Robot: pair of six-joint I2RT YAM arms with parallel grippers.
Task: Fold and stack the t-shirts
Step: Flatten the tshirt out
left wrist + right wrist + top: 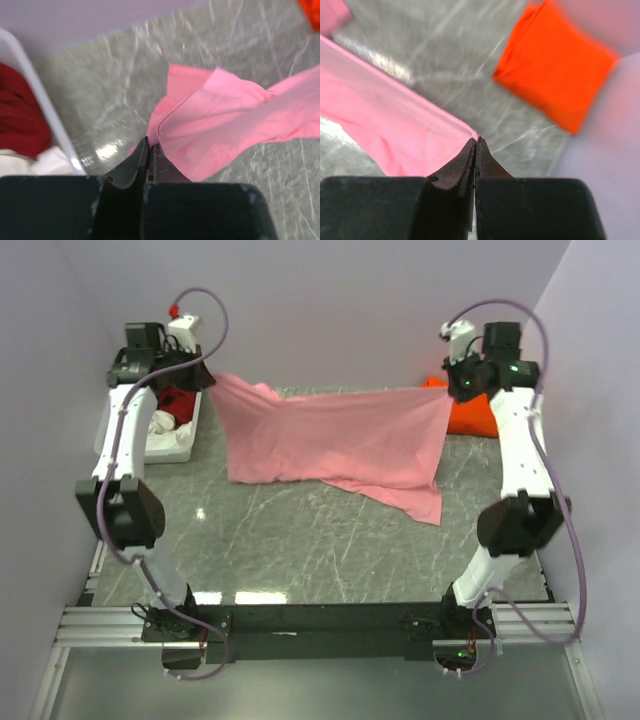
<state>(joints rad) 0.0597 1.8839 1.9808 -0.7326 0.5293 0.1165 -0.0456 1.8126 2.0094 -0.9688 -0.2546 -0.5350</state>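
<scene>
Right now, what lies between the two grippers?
The pink shirt spans the whole gap. The left gripper pinches one end, the right gripper the other, and the cloth hangs between them. The top view shows it.

Pink t-shirt hangs stretched between left arm and right arm; orange t-shirt beside right arm

Left tool and right tool both clamped tight — raised, far forward; spread wide apart.
</scene>
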